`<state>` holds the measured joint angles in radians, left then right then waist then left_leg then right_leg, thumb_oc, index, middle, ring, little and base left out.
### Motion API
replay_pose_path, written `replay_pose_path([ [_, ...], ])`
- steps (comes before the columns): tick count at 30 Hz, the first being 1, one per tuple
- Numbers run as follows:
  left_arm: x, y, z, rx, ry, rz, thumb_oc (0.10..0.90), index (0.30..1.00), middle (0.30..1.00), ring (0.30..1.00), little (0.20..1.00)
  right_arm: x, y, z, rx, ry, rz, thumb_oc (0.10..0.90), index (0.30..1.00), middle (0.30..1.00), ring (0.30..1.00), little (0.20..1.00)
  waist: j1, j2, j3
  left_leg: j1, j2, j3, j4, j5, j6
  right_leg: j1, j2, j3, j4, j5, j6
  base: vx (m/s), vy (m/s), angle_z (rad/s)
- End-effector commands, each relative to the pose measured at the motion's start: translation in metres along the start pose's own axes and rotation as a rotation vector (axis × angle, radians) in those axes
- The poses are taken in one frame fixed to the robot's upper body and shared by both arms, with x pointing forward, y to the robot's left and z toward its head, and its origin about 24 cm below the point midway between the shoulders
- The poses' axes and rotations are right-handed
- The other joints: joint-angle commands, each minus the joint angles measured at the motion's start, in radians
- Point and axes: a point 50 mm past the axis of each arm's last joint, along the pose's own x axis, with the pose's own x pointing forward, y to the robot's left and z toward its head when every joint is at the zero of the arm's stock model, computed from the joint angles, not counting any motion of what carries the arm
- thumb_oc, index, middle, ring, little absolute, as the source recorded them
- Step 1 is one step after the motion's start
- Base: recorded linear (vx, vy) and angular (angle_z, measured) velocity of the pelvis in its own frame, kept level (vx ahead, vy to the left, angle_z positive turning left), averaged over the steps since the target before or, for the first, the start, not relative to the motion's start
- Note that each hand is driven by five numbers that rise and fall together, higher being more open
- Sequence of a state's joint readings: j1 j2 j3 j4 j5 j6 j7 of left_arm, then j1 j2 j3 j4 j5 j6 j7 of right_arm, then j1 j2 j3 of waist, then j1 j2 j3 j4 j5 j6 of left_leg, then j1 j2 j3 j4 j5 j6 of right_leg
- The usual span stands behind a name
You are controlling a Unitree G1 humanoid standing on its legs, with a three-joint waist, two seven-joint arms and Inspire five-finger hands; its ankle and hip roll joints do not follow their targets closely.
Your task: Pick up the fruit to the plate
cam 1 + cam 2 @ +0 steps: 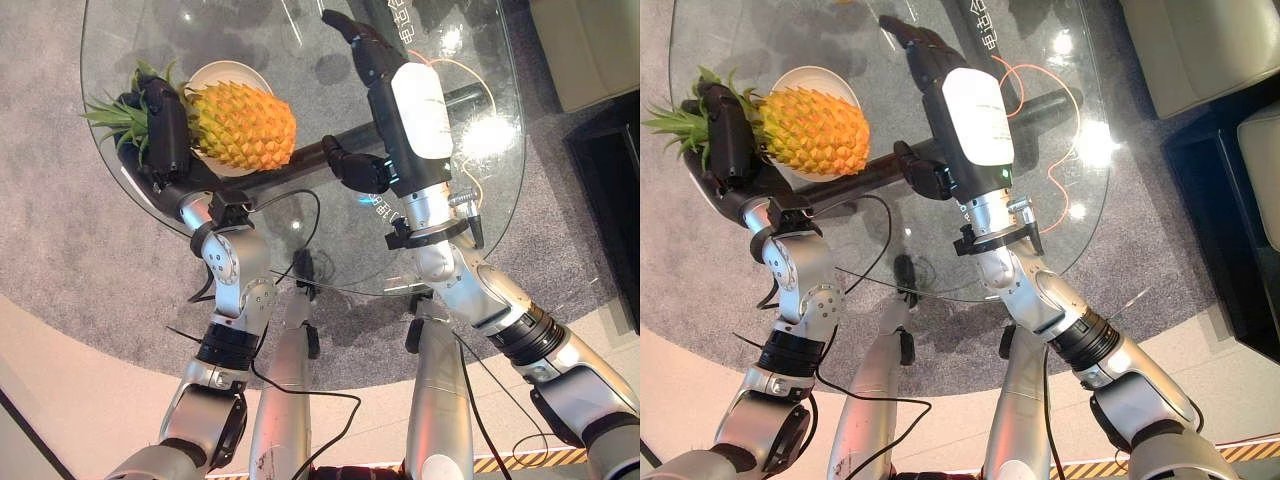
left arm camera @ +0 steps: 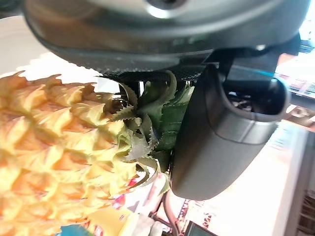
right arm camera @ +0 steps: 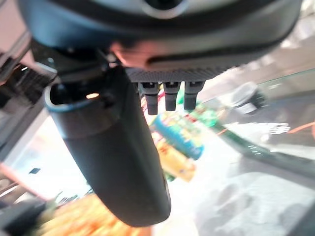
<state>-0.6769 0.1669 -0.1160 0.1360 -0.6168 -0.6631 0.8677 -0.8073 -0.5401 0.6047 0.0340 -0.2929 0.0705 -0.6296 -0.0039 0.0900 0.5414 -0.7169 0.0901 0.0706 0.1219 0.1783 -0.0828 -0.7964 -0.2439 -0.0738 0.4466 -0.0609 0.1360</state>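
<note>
Left hand (image 1: 160,130) clenched round the green leafy crown of the yellow-orange spiky pineapple (image 1: 240,125); fingers curl over the leaves where crown meets fruit, and the left wrist view shows the thumb (image 2: 221,132) pressed beside the crown; fruit lies on its side, body pointing toward the robot's right, leaf tips sticking out past the hand toward the bench edge. Pineapple body sits over the round white plate (image 1: 225,72), covering much of it; whether the fruit rests on the plate or is held just above cannot be told. Plate stands on the round clear glass bench (image 1: 480,200), near its left edge. Right hand (image 1: 925,60) released, fingers straight and extended over the middle of the bench, thumb (image 1: 925,170) held out to the side, grasping nothing; well apart from the pineapple. Thin orange cable (image 1: 1040,90) shows through the glass beside the right hand; grey carpet (image 1: 60,260) under the bench.
</note>
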Motion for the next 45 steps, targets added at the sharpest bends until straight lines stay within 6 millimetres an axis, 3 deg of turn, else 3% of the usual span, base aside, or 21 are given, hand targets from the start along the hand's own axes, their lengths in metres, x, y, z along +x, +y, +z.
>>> replay_pose_path([
  [1,0.017,-0.052,0.049,-0.094,-0.374,-0.200,0.100,0.300,0.300,0.300,0.200,0.021,-0.031,0.014,0.115,-0.043,-0.285,0.800,0.900,0.900,0.900,0.900,0.008,-0.025,-0.021,0.006,-0.050,0.007,0.030,-0.083,-0.006,0.056,0.040,-0.082,-0.169,0.075,-0.014,0.00,0.042,0.00],
  [6,0.027,-0.051,0.051,0.005,-0.469,-0.183,0.100,0.300,0.300,0.300,0.200,0.013,-0.039,-0.015,0.091,0.081,-0.385,0.800,0.900,0.900,0.900,0.900,-0.006,-0.026,-0.021,0.008,-0.044,0.015,0.030,-0.085,-0.008,0.050,0.042,-0.073,-0.163,0.074,-0.014,0.01,0.040,-0.01],
  [15,0.053,-0.041,0.058,0.195,-0.631,-0.117,0.100,0.300,0.300,0.300,0.200,-0.017,-0.065,-0.084,-0.121,0.367,-0.532,0.800,0.900,0.900,0.900,0.900,-0.038,-0.026,-0.021,0.019,-0.031,0.030,0.040,-0.106,-0.012,0.040,0.048,-0.051,-0.140,0.055,-0.013,0.00,0.047,-0.03],
  [23,0.086,-0.046,0.073,0.343,-0.734,-0.054,0.100,0.300,0.300,0.300,0.200,-0.057,-0.083,-0.143,-0.172,0.666,-0.614,0.800,0.900,0.900,0.900,0.900,-0.060,-0.033,-0.021,0.011,-0.018,0.041,0.049,-0.115,-0.017,0.028,0.063,-0.040,-0.133,0.044,-0.020,-0.01,0.016,-0.08],
  [30,0.113,-0.062,0.086,0.448,-0.766,-0.031,0.100,0.300,0.300,0.300,0.200,-0.113,-0.086,-0.191,-0.170,1.001,-0.572,0.800,0.900,0.900,0.900,0.900,-0.074,-0.047,-0.021,0.000,-0.001,0.050,0.070,-0.122,-0.023,0.025,0.070,-0.039,-0.129,0.039,-0.029,0.00,-0.006,-0.01],
  [38,0.126,-0.067,0.086,0.542,-0.750,-0.009,0.100,0.300,0.300,0.300,0.200,-0.181,-0.079,-0.218,-0.197,1.278,-0.377,0.800,0.900,0.900,0.900,0.900,-0.074,-0.061,-0.021,-0.016,0.010,0.046,0.101,-0.131,-0.020,0.021,0.077,-0.042,-0.120,0.040,-0.035,0.00,-0.023,-0.01],
  [45,0.131,-0.066,0.084,0.578,-0.722,0.009,0.100,0.300,0.300,0.300,0.200,-0.201,-0.064,-0.219,-0.154,1.372,-0.208,0.800,0.900,0.900,0.900,0.900,-0.083,-0.072,-0.021,-0.023,0.012,0.042,0.116,-0.135,-0.021,0.014,0.084,-0.036,-0.111,0.040,-0.038,0.00,0.000,0.00],
])
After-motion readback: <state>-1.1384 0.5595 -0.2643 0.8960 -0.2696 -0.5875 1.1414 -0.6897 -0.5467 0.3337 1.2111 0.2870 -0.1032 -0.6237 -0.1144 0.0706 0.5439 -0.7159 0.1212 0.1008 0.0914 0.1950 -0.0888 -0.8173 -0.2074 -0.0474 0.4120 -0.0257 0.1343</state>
